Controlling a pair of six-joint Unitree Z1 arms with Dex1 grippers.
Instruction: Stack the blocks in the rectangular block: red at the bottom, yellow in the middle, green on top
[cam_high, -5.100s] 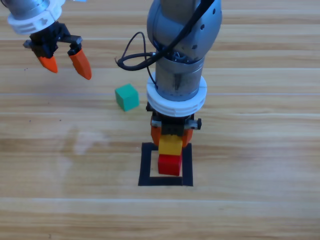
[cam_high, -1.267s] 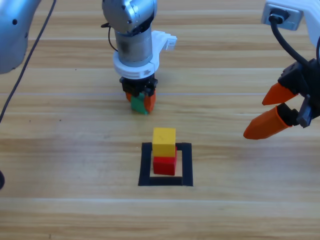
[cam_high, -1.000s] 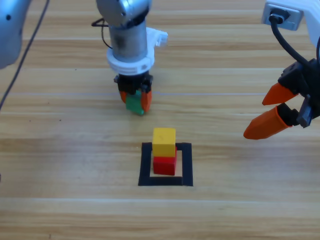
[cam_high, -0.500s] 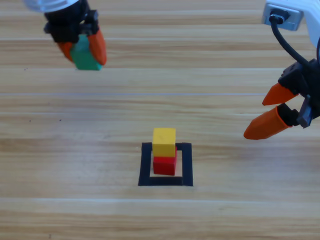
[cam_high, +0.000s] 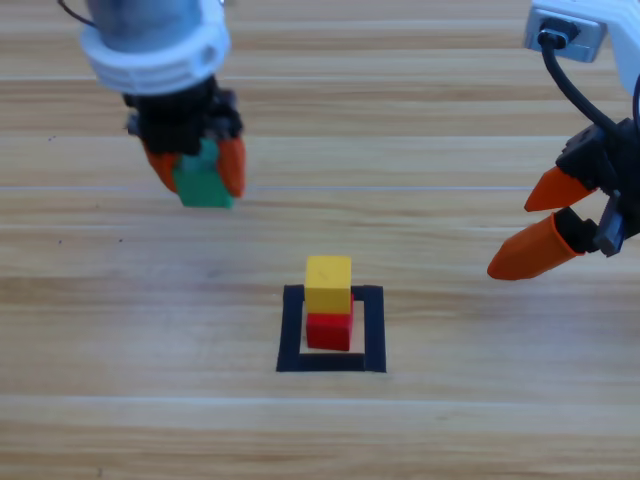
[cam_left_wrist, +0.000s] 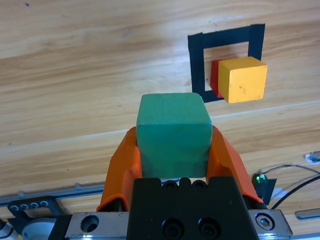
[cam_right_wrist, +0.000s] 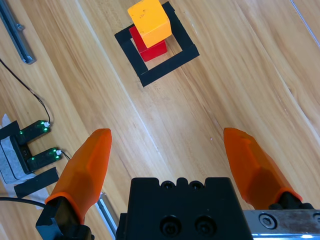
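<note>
My left gripper (cam_high: 200, 175) hangs above the table at upper left, shut on the green cube (cam_high: 204, 181); the left wrist view shows that cube (cam_left_wrist: 173, 134) squeezed between both orange jaws. Inside the black tape rectangle (cam_high: 291, 335) the yellow cube (cam_high: 328, 284) sits on top of the red cube (cam_high: 329, 331), to the lower right of the left gripper. The wrist views show the same stack: yellow cube (cam_left_wrist: 243, 79), (cam_right_wrist: 149, 22) over red cube (cam_left_wrist: 215, 79), (cam_right_wrist: 150, 47). My right gripper (cam_high: 545, 222) waits open at the right edge, nothing between its jaws.
The tape rectangle (cam_right_wrist: 181, 57) lies on bare wooden planks. A black cable and small electronic boards with green lights (cam_right_wrist: 27, 145) lie along the table's side. A white connector box (cam_high: 565, 28) sits on the right arm at top right.
The left gripper closed on the green cube on the table, lifted it up and left, and has now come back down and rightward with it. The right arm let go of the yellow cube on the red one and moved away to the right edge.
</note>
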